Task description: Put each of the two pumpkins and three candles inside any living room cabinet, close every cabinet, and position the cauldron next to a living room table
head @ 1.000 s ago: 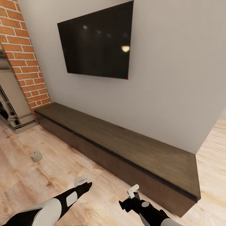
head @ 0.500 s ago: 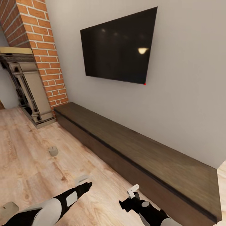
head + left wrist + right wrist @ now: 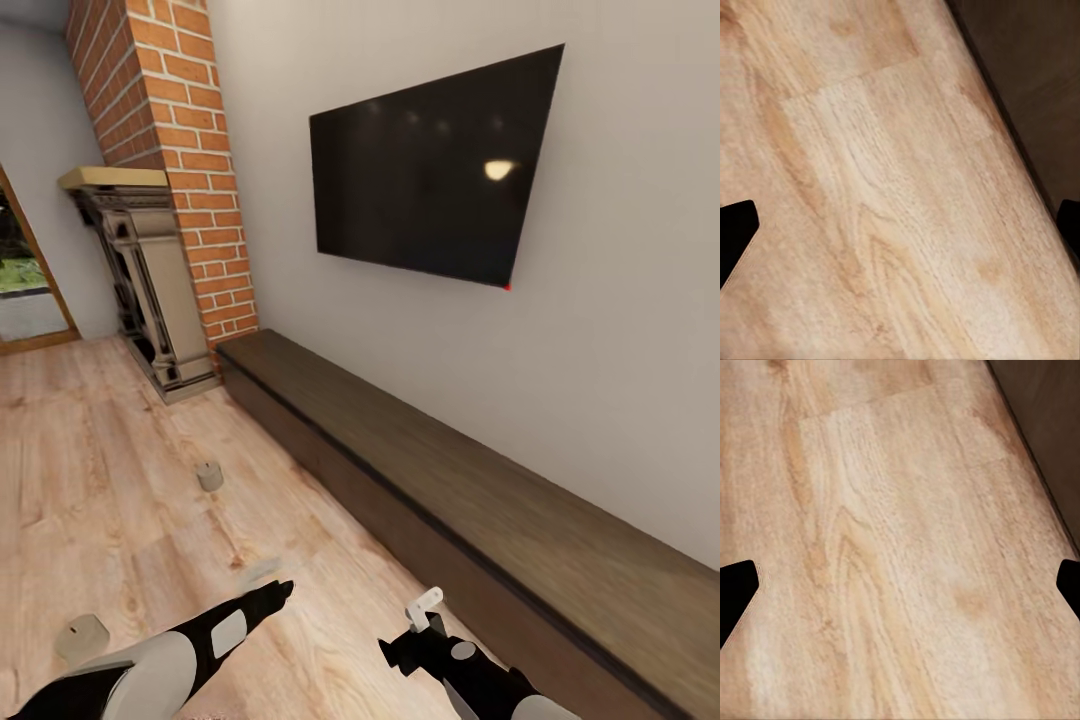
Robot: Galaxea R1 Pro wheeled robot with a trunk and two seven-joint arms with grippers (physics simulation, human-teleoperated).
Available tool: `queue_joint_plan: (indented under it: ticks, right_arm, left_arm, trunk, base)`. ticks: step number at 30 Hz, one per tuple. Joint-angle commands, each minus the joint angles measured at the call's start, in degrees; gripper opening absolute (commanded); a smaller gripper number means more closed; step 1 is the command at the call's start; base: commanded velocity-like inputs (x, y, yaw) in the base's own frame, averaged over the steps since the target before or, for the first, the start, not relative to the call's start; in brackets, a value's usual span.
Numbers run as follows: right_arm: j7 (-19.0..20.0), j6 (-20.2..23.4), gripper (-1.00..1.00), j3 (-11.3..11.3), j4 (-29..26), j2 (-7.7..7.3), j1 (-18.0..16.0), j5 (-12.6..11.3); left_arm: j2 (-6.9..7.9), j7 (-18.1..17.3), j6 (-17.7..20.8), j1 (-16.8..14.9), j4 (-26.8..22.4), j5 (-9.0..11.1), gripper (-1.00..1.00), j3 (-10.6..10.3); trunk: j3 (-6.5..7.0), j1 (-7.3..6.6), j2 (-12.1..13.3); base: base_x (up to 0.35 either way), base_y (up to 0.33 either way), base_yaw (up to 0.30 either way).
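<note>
Nearest, the left pincer [image 3: 283, 587] and right pincer [image 3: 428, 603] hang low over the floor [image 3: 120, 480], fingers apart and empty. One candle [image 3: 82, 636] lies beside the left arm, another candle [image 3: 209, 476] farther off, before the shut cabinet [image 3: 420, 470]. Seemingly between pickups; next, approach a candle and grasp it.

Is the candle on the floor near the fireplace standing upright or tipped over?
Upright: the candle sits on its flat base on the wooden floor, round top facing up.
</note>
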Motion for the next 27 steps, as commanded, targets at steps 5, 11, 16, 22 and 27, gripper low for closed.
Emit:
queue_joint_plan:
  ticks: [5,11,16,22,27]
  right_arm:
    - [0.11,-0.22,1.0,0.27,0.04,-0.02,-0.05,-0.47]
    - [0.11,-0.22,1.0,0.3,0.02,-0.02,-0.05,-0.47]
    - [0.11,-0.22,1.0,0.36,0.02,-0.02,-0.05,-0.41]
    - [0.11,-0.22,1.0,0.39,0.02,-0.02,-0.05,-0.39]
    - [0.11,-0.22,1.0,0.39,0.02,-0.02,-0.05,-0.39]
  left_arm:
    - [0.0,-0.27,-0.29,-0.09,0.24,0.26,1.0,0.38]
    - [-0.02,-0.27,-0.29,-0.09,0.24,0.26,1.0,0.38]
    - [-0.02,-0.27,-0.29,-0.09,0.24,0.26,1.0,0.38]
    - [-0.02,-0.27,-0.29,-0.09,0.24,0.26,1.0,0.38]
    - [-0.02,-0.27,-0.29,-0.09,0.24,0.26,1.0,0.38]
  trunk:
    - [1.16,-1.11,2.0]
    - [2.45,-2.21,4.0]
    - [2.81,-2.21,4.0]
    - [3.27,-2.21,4.0]
    - [3.67,-2.21,4.0]
  base:
    - [0.0,0.0,0.225]
    - [0.0,0.0,0.212]
    - [0.0,0.0,0.186]
    - [0.0,0.0,0.172]
    - [0.0,0.0,0.161]
